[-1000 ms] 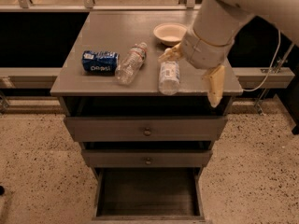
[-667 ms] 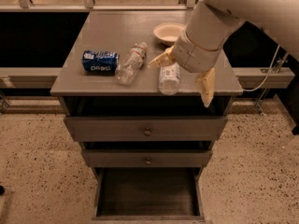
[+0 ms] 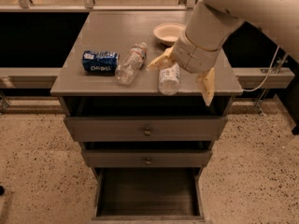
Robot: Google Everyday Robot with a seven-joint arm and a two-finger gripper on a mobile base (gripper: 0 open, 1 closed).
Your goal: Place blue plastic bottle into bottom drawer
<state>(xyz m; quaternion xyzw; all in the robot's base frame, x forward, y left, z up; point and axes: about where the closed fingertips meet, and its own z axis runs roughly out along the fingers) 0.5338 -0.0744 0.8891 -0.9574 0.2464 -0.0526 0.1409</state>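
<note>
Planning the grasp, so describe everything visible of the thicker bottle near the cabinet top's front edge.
The blue plastic bottle is clear plastic with a pale label, lying on its side on the cabinet top, one end toward the front edge. The gripper, open with a finger either side, hides its far end; contact cannot be told.

Grey cabinet top (image 3: 107, 31) with Pepsi can (image 3: 99, 62), slim bottle (image 3: 131, 63), blue plastic bottle (image 3: 169, 80), white bowl (image 3: 168, 31); end effector (image 3: 180, 84) astride that bottle.
</note>
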